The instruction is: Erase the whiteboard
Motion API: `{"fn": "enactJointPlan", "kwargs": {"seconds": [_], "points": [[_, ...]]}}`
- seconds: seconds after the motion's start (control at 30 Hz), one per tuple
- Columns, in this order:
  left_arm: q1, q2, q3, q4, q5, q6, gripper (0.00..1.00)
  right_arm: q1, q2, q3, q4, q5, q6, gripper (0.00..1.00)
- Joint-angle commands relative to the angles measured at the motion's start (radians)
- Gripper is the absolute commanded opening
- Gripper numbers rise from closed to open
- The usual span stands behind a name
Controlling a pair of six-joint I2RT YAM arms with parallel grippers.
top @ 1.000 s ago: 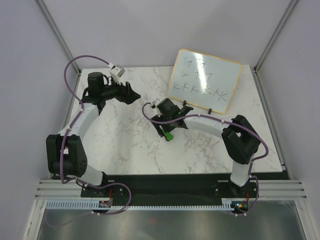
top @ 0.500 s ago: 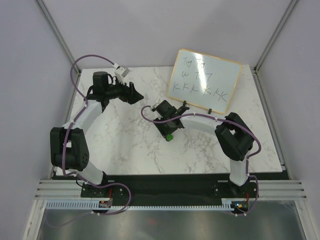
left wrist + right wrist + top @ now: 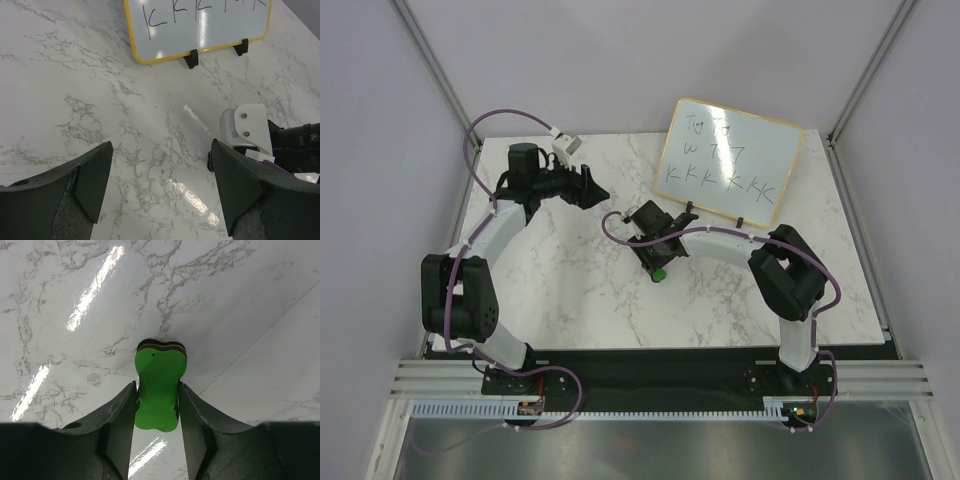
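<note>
My right gripper (image 3: 157,386) is closed on the green eraser (image 3: 159,365); both fingers press its sides and it rests on the marble table (image 3: 570,290), in the centre of the top view

My left gripper (image 3: 161,165) stands wide open and holds nothing, in the upper left of the top view

The whiteboard (image 3: 730,160) stands tilted at the upper right on two black clip feet (image 3: 191,58), its face covered in handwritten marks, well apart from both grippers

In the left wrist view, the white camera mount (image 3: 247,127) of my right arm occupies the lower right, below the board's feet
</note>
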Motion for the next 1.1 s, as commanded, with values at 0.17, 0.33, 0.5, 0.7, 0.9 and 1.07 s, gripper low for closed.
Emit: {"fn": "enactJointPlan", "kwargs": {"seconds": [0.17, 0.33, 0.5, 0.7, 0.9, 1.07], "points": [[-0.008, -0.032, 0.021, 0.000, 0.023, 0.002, 0.85, -0.010, 0.023, -0.004, 0.014, -0.008, -0.001, 0.47], [-0.014, -0.038, 0.017, 0.000, 0.027, 0.011, 0.84, -0.011, 0.015, -0.005, 0.015, -0.009, -0.003, 0.39], [-0.018, -0.029, 0.023, -0.002, 0.022, 0.008, 0.84, -0.011, 0.006, -0.010, 0.015, -0.014, -0.013, 0.19], [-0.034, 0.026, 0.084, -0.006, -0.009, -0.017, 0.81, -0.039, -0.057, -0.038, 0.029, 0.003, -0.038, 0.00], [-0.098, 0.159, 0.245, -0.028, -0.062, -0.046, 0.78, -0.128, -0.232, -0.097, 0.084, 0.109, -0.079, 0.00], [-0.164, 0.386, 0.495, -0.046, -0.104, -0.092, 0.79, -0.287, -0.370, -0.110, 0.146, 0.141, -0.098, 0.00]]}}
